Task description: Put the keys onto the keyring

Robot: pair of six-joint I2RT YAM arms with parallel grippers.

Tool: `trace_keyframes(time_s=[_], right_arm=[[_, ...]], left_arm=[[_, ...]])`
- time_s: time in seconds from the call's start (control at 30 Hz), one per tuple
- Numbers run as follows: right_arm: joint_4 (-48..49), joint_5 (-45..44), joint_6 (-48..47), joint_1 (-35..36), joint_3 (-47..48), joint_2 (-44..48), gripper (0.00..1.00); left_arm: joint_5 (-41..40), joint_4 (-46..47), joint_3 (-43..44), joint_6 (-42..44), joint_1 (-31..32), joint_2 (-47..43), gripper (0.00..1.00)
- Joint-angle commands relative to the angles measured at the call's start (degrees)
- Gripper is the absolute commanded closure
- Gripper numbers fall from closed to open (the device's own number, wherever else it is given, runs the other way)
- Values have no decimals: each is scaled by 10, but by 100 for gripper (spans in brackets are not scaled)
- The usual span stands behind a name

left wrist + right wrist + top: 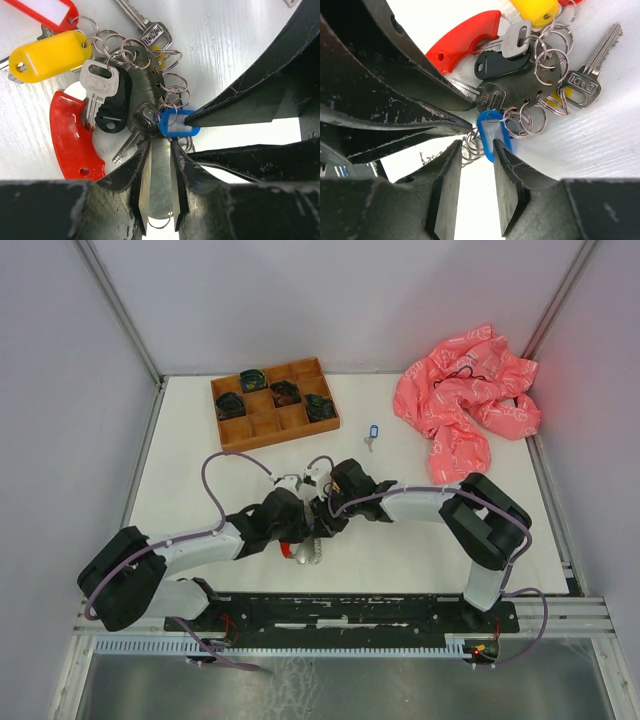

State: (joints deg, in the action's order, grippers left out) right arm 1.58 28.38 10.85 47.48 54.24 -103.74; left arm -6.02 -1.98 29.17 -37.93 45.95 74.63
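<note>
The keyring is a bunch of several rings on a flat silvery plate (159,175), with a red curved plastic piece (72,137), a yellow tag (50,55), a red tag (45,12) and several keys (97,82). My left gripper (160,146) is shut on that plate. A blue tag (492,131) hangs from the rings. My right gripper (476,147) is open, its fingertips on either side of the blue tag's end, which lies against the right-hand finger. In the top view both grippers meet over the bunch (308,552). A loose blue-tagged key (372,432) lies farther back.
A wooden compartment tray (275,420) with dark items stands at the back left. A crumpled pink cloth (465,405) lies at the back right. Walls close the table on the left, back and right.
</note>
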Motion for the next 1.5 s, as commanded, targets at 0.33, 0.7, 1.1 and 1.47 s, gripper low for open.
trace_keyframes(time_s=[0.33,0.7,1.1,1.47], right_arm=[[-36,-146,-18,31,21,43,42],[-74,-183,-30,49,46,41,35],[-88,-213,-37,54,72,10,36],[-107,-280,-37,60,84,-7,37]], left_arm=[[1,-36,-29,-35,-24,-109,65],[20,-36,-28,-31,-23,-66,65],[33,-41,-35,-27,-23,-54,67],[53,-43,-40,-20,-23,-44,67]])
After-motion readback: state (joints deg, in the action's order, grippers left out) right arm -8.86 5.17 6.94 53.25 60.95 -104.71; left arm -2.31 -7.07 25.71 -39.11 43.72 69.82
